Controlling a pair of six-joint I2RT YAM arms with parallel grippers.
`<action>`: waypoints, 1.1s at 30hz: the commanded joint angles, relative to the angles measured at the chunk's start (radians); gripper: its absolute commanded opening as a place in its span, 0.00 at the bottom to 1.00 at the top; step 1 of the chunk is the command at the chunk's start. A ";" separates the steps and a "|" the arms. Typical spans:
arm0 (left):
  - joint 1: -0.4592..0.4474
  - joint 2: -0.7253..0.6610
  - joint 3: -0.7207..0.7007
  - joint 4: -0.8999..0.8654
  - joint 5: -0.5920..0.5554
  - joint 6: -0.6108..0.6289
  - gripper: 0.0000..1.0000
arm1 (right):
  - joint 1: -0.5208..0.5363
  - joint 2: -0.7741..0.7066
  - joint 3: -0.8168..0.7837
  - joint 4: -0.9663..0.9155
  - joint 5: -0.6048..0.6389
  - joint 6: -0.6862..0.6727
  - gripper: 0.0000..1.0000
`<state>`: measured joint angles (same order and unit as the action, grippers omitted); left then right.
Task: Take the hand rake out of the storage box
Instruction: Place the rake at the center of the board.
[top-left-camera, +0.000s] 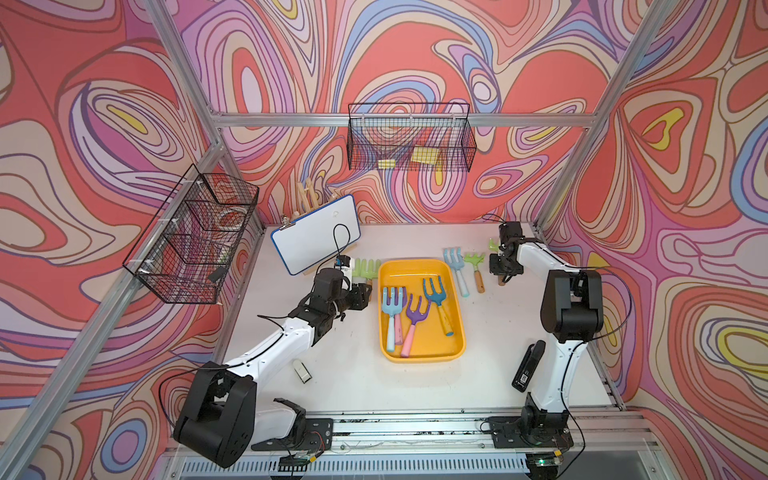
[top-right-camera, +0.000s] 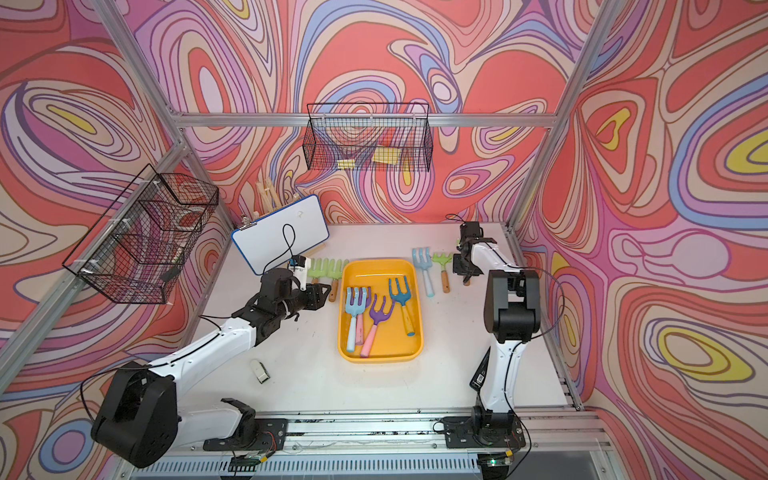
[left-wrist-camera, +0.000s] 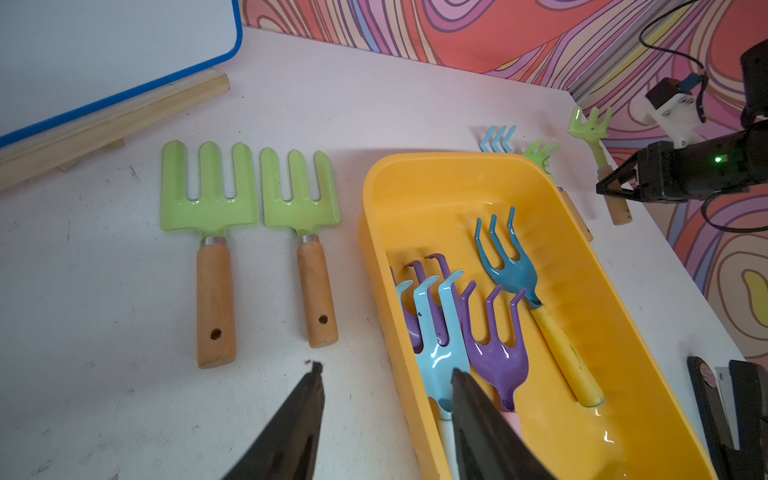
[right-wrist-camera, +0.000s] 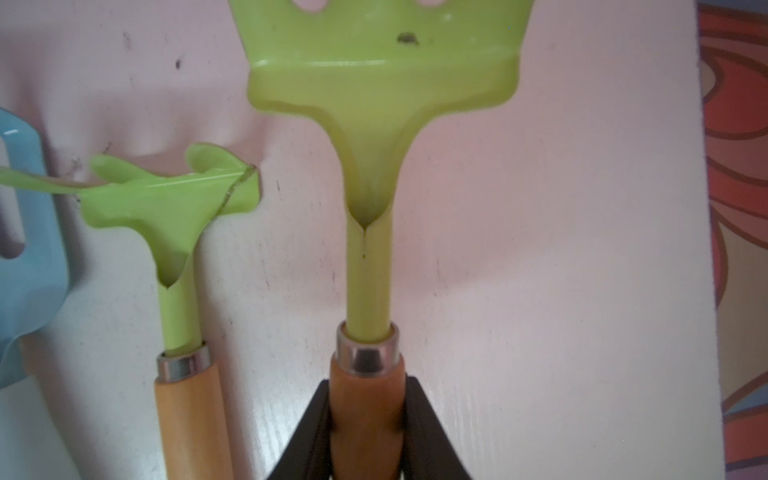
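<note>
I have the right end effector (right-wrist-camera: 366, 380) pinched on the wooden handle of a green hand rake (right-wrist-camera: 382, 83), one finger pressed to each side just below the metal collar. That rake is out of the storage box (top-left-camera: 419, 262), over the tabletop (top-left-camera: 353, 374) near the far right corner and apart from the box. I cannot tell whether it rests on the surface or is held just above it. Between it and the box, a smaller green rake (right-wrist-camera: 166, 208) and an all-blue rake (top-left-camera: 455, 259) lie flat on the tabletop, side by side. Four rakes are in the box: a light blue rake (top-left-camera: 394, 297) lies on top of a half-hidden purple rake (left-wrist-camera: 411, 328). Beside those are a purple rake with a pink handle (top-left-camera: 417, 315) and a teal rake with a yellow handle (top-left-camera: 435, 293), all with their tines towards the far wall. My left end effector (left-wrist-camera: 384, 374) has its fingers spread and grips nothing. In both top views it hangs just beside the box's left rim. In the left wrist view one finger shows over the tabletop and the other in front of the light blue rake's neck. On that side two green forks (left-wrist-camera: 210, 199) with wooden handles lie parallel on the tabletop, near the propped whiteboard (top-left-camera: 316, 237).
</note>
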<state>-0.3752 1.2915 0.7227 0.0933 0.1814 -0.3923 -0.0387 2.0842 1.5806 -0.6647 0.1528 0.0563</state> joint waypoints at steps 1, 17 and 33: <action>-0.004 0.009 0.021 -0.010 0.009 0.015 0.54 | -0.005 0.037 0.014 0.014 -0.023 0.002 0.15; -0.003 0.011 0.023 -0.012 0.010 0.018 0.54 | -0.006 0.093 0.036 -0.007 -0.022 0.014 0.16; -0.004 0.011 0.023 -0.011 0.010 0.017 0.54 | -0.005 0.074 -0.015 -0.015 -0.008 0.020 0.19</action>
<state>-0.3752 1.2919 0.7227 0.0933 0.1814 -0.3923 -0.0387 2.1632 1.6012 -0.6624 0.1333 0.0662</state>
